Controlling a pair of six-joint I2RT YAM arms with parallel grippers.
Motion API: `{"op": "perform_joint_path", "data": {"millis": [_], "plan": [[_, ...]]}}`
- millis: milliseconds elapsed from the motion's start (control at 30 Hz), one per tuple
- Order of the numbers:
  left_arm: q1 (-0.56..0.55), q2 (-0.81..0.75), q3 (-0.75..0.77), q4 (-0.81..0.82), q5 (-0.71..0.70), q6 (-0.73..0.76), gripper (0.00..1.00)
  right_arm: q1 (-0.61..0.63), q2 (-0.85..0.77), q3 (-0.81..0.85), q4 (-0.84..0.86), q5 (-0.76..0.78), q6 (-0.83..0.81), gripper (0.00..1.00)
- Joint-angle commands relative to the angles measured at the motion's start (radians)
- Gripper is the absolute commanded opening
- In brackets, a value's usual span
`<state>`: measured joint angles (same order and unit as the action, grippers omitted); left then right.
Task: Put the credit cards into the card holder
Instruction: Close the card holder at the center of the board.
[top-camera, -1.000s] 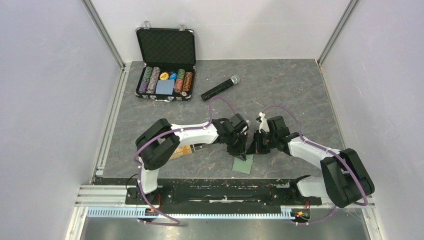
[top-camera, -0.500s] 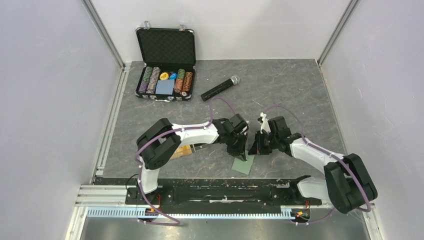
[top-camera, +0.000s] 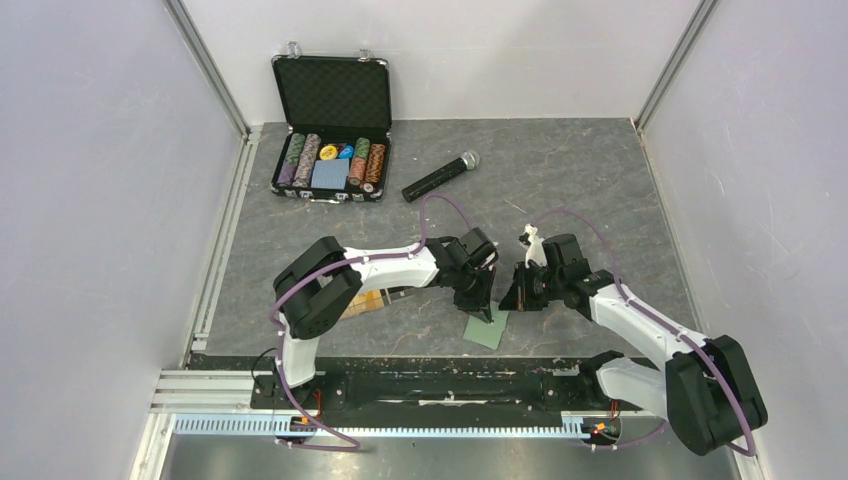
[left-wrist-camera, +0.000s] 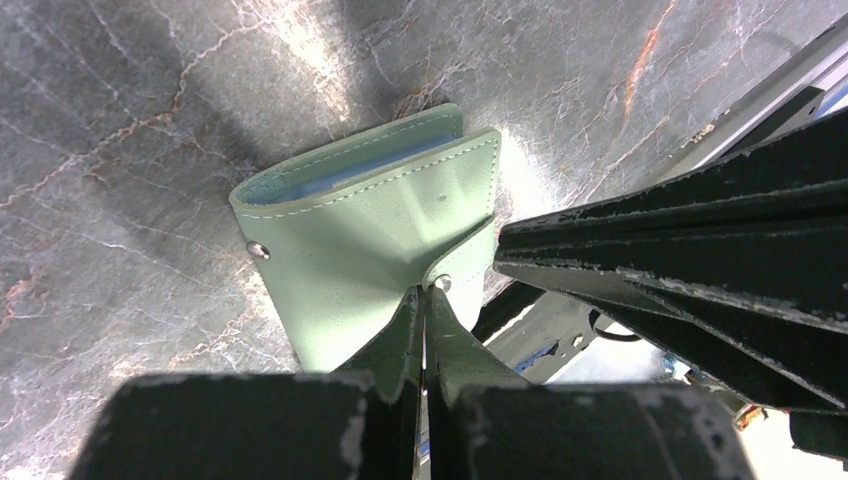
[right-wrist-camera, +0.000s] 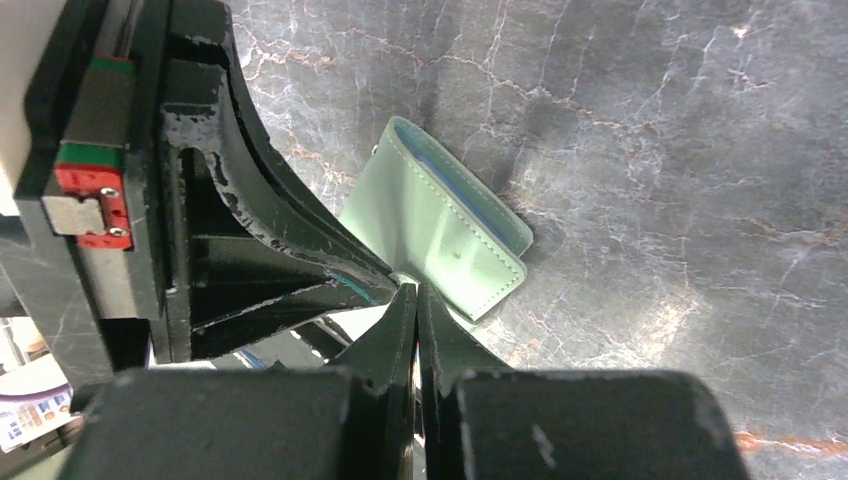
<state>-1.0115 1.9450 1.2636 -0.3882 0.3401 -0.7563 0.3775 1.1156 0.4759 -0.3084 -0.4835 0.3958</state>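
Observation:
The sage-green card holder (top-camera: 488, 330) lies near the table's front edge, its fold slightly open with light blue inside (left-wrist-camera: 340, 180). My left gripper (top-camera: 482, 306) is shut on the holder's snap tab (left-wrist-camera: 432, 284) and lifts that flap. My right gripper (top-camera: 511, 297) is shut, its tips (right-wrist-camera: 415, 290) touching the holder's (right-wrist-camera: 440, 225) back right corner right beside the left fingers (right-wrist-camera: 260, 250); I cannot tell whether it grips anything. Orange and tan credit cards (top-camera: 366, 303) lie on the table, mostly hidden under my left arm.
An open black case of poker chips (top-camera: 331, 165) with a blue block stands at the back left. A black microphone (top-camera: 439, 176) lies behind the arms. The metal rail (top-camera: 420, 385) runs along the near edge just in front of the holder.
My right arm's elbow has swung outward to the right and its wrist has shifted slightly, while its tips stay at the holder. The left arm and the holder have not moved.

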Motion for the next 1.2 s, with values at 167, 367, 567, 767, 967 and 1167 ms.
{"op": "perform_joint_path", "data": {"millis": [167,367,567,767,967,1167], "plan": [[-0.021,-0.012,0.049,-0.045,-0.03,0.045,0.02,0.012,-0.053,-0.046,0.042,-0.054,0.034,0.0],[-0.022,-0.025,0.049,-0.029,-0.022,0.031,0.02,0.014,-0.074,-0.048,0.041,-0.057,0.042,0.0],[-0.022,0.012,0.046,-0.034,-0.037,0.049,0.02,0.016,-0.07,-0.055,0.045,-0.063,0.037,0.0],[-0.022,0.041,0.072,-0.065,-0.051,0.066,0.02,0.023,-0.062,-0.086,0.057,-0.056,0.036,0.0],[-0.022,0.063,0.08,-0.078,-0.041,0.07,0.02,0.051,-0.051,-0.114,0.079,-0.034,0.049,0.0],[-0.025,0.084,0.077,-0.087,-0.035,0.072,0.02,0.078,-0.014,-0.118,0.086,0.005,0.06,0.0]]}}
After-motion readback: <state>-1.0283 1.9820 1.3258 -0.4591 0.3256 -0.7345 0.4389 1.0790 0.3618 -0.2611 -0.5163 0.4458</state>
